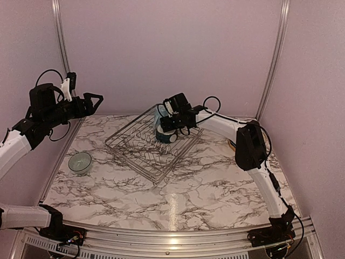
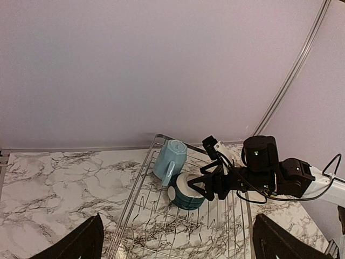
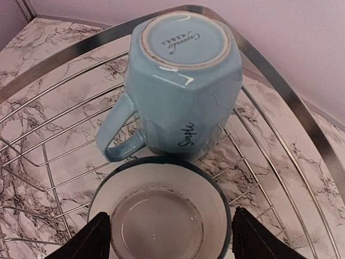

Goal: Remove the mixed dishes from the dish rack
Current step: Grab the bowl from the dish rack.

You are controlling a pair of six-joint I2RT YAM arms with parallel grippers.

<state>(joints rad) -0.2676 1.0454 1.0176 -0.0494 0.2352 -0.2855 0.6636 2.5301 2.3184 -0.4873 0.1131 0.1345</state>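
Observation:
The dish rack is a silver wire basket at the middle of the marble table. At its far corner a pale blue mug lies bottom-up next to a dark teal and white bowl. My right gripper is open, with one finger on each side of that bowl's rim and close to it; the mug is just beyond. My left gripper is open and empty, raised at the far left. A pale grey-green bowl sits on the table left of the rack. Some dishware is partly in view at the right, behind my right arm.
The rack's upright tines stand in rows in front of the bowl and mug. Lilac walls with metal rails close the back and sides. The right arm reaches over the rack's far right edge.

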